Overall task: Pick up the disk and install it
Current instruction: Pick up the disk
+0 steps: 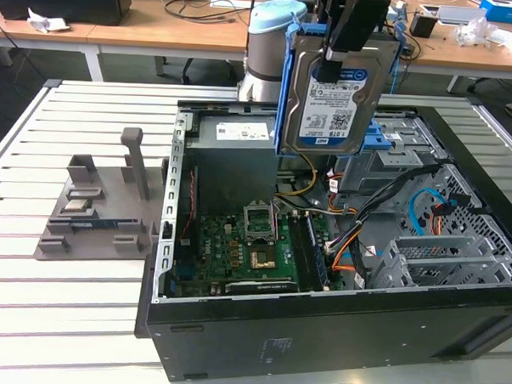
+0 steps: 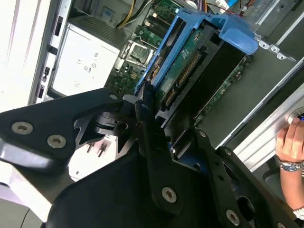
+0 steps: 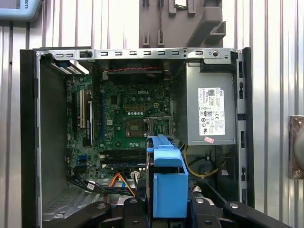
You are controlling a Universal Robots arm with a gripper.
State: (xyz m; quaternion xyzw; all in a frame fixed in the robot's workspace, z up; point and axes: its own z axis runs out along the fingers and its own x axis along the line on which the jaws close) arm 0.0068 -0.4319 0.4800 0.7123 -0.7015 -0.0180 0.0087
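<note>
Disk [image 1: 327,110], seemingly in tool [image 1: 337,55], above table [image 1: 63,320]

Hand [image 1: 331,59] in firm downward grip

Clamped edge-on in the gripper [image 3: 168,208], the disk [image 3: 168,183] with blue rails, over the open computer case [image 3: 28,142]; inside the case, green motherboard [image 3: 126,111] and grey power supply [image 3: 209,114].

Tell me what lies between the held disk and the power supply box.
Yellow cables loop between the disk and the power supply box, in the first wrist view.
</note>
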